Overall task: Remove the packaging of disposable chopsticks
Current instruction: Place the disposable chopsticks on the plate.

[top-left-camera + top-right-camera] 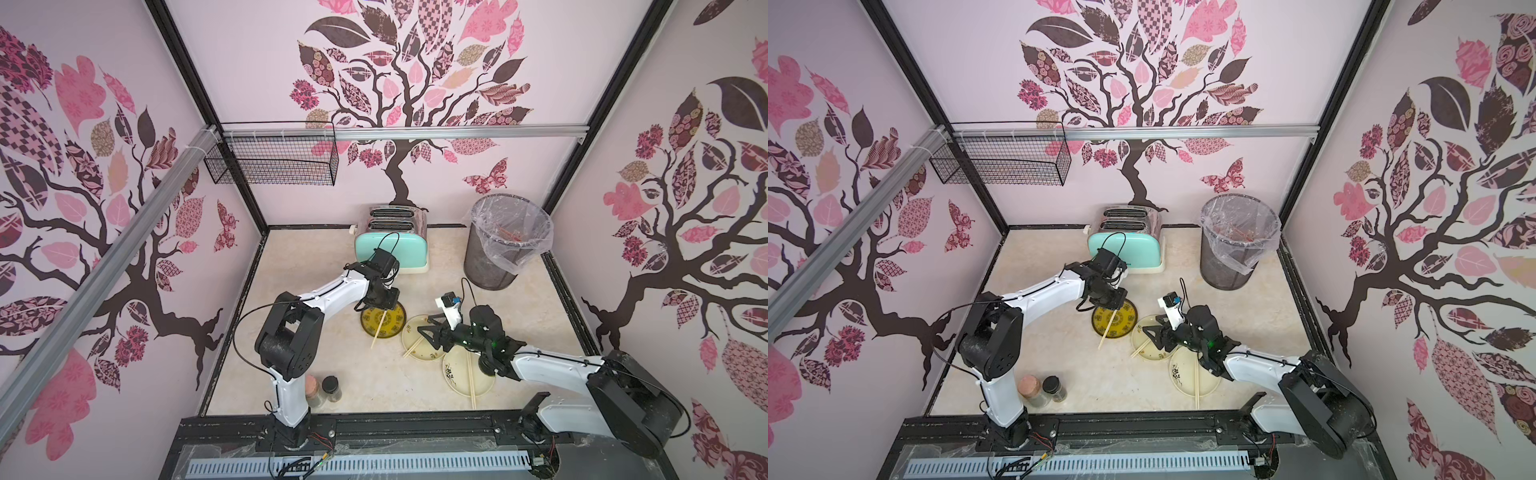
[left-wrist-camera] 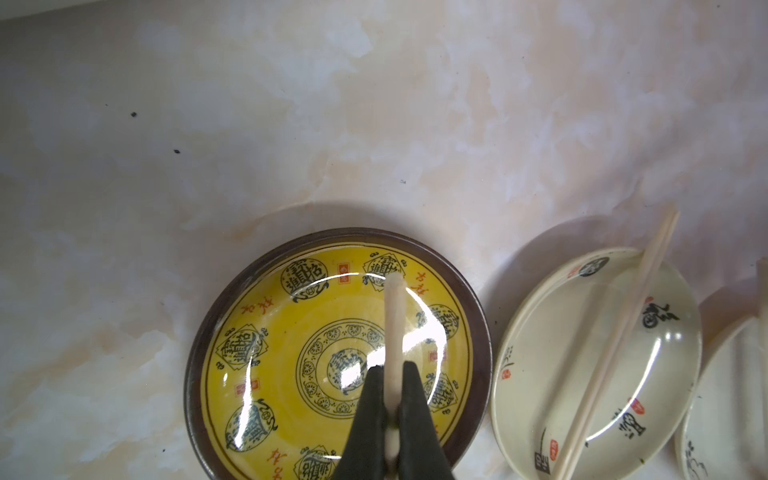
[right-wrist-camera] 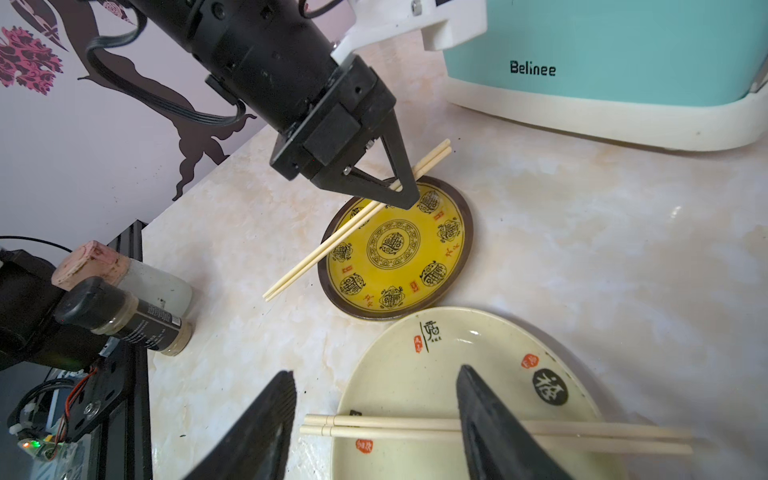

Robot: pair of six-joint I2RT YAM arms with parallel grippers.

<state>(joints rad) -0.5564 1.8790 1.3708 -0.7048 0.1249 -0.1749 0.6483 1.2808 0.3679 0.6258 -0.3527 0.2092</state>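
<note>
The left gripper point(image 3: 406, 202) was clenched on a pair of disposable chopsticks point(image 3: 353, 226) over the yellow plate point(image 3: 419, 262). The right gripper point(image 3: 374, 372) hung released above a cream plate point(image 3: 478, 345) bearing a second pair point(image 3: 395, 428). Red-orange-marked packaging point(image 1: 509, 235) lay inside the lined mesh bin point(image 1: 486, 266) at the back of the desk point(image 1: 374, 386).

The left arm point(image 1: 332, 291) is reaching forward from its base with the elbow bent and the wrist pitching downward. The left end effector point(image 3: 405, 199) is pointing down at the counter, its jaws clamping tight on a pair of disposable chopsticks point(image 3: 332, 244) partway along their length. The right arm point(image 1: 548, 365) is stretching low toward the left. The right end effector point(image 3: 374, 372) is lying nearly level, its jaws standing well apart and gripping nothing.
</note>
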